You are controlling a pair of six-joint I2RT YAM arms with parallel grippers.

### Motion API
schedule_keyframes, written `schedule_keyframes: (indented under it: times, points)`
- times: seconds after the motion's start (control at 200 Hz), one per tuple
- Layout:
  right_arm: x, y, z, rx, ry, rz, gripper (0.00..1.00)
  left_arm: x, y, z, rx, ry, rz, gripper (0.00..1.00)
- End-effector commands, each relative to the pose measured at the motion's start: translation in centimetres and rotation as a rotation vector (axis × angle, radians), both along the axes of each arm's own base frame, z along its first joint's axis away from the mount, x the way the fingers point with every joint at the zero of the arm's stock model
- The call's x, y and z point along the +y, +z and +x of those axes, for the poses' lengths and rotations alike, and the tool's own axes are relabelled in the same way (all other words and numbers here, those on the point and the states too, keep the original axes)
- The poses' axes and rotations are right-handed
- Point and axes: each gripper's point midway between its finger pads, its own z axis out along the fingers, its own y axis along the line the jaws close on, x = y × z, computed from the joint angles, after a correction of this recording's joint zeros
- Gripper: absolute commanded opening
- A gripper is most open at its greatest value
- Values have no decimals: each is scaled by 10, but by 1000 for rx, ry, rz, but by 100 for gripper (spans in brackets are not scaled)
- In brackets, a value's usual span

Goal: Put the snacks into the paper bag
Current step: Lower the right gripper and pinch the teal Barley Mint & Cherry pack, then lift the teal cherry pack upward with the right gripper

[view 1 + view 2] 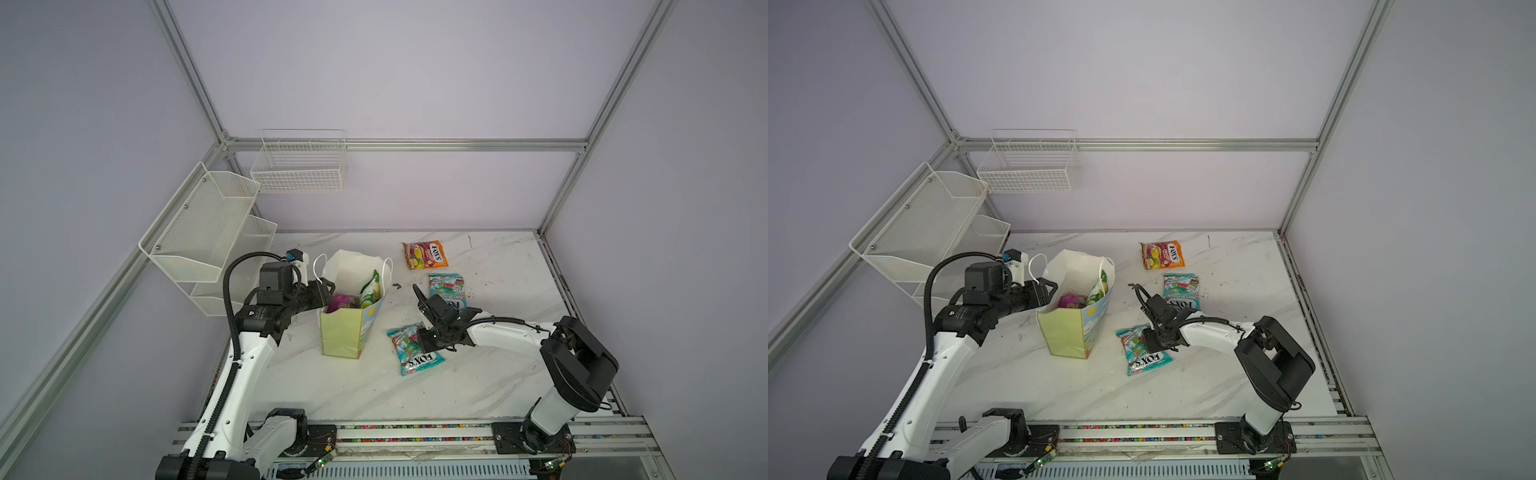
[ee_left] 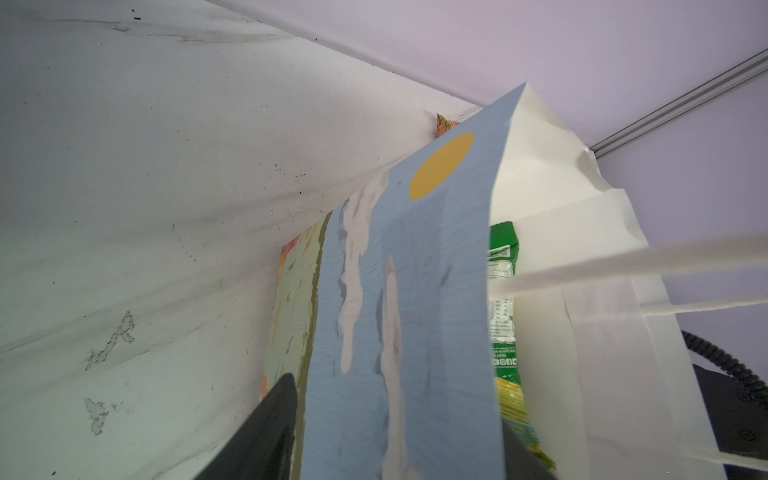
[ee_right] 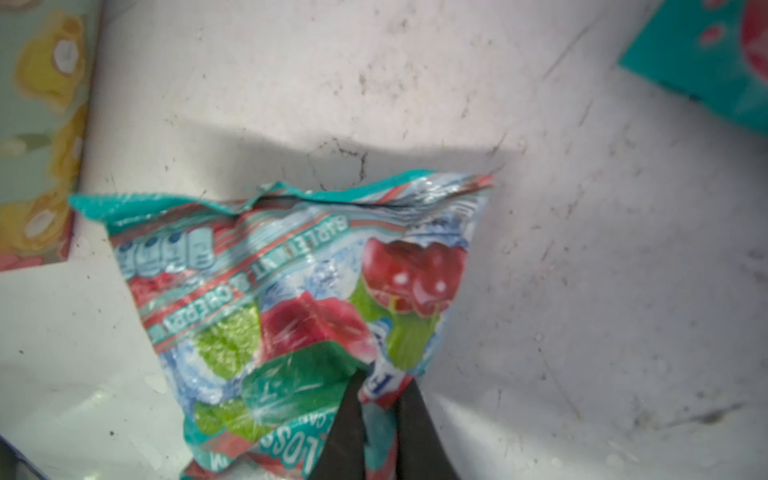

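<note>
Right tool (image 3: 382, 380) pinches crinkly glossy teal packet (image 3: 291, 291).

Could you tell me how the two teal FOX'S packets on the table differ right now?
The near teal packet is pinched by the right gripper; the far teal packet lies ungripped. The near teal packet lies askew, closer to the paper bag; the far teal packet lies straighter, beside the orange packet, its near end hidden by the right arm. Both show FOX'S print and are outside the bag.
</note>
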Motion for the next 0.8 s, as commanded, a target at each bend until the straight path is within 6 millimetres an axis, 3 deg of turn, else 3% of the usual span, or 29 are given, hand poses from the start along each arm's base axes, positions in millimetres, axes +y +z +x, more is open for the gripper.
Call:
schedule_keyframes:
  times: [0.0,0.07,0.22,0.43,0.445,0.555,0.795]
  points:
    - [-15,0,-1,3,-21,-72,7,2,13,0,-53,-6,7,59]
    - [-15,17,4,-33,-28,-65,1,1,14,0,-55,-8,7,59]
    - [-16,64,15,-128,-55,-33,0,1,14,-1,-55,-11,4,59]
    - [-21,144,30,-291,-129,64,0,0,20,-2,-73,-14,0,59]
    - [-23,158,30,-317,-135,87,0,0,21,-2,-74,-12,0,59]
    - [-26,202,33,-400,-155,145,0,0,25,-3,-87,-14,-4,60]
    - [-39,289,39,-571,-197,217,0,-1,28,-5,-98,-18,-8,60]
